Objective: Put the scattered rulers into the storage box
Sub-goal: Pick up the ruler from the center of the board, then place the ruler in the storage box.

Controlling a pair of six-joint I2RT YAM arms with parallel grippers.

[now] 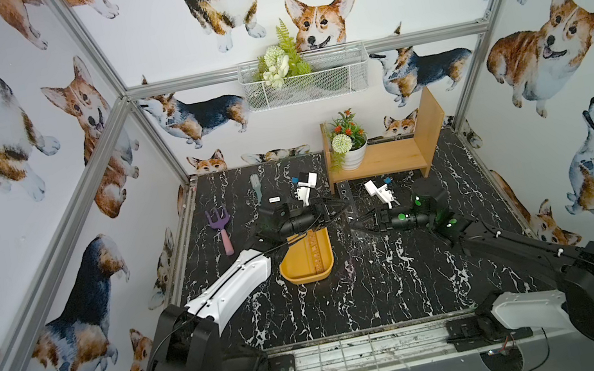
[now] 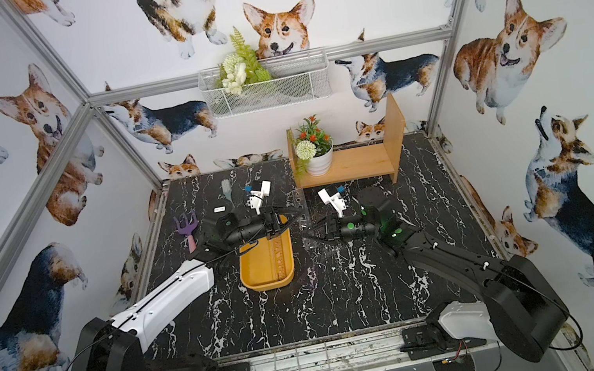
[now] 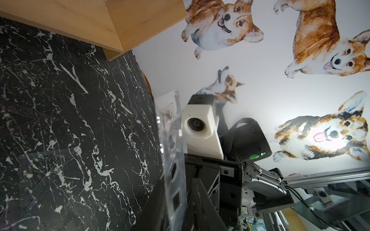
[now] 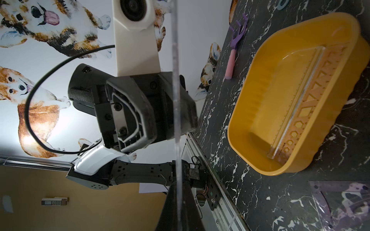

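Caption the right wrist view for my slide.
Right gripper holds a clear ruler edge-on; another ruler lies in the yellow storage box.

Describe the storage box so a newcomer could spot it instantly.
Start at the black marble table. Just left of its middle sits the storage box. It is the only yellow-orange thing there, a shallow round-cornered tray with a clear ruler inside.
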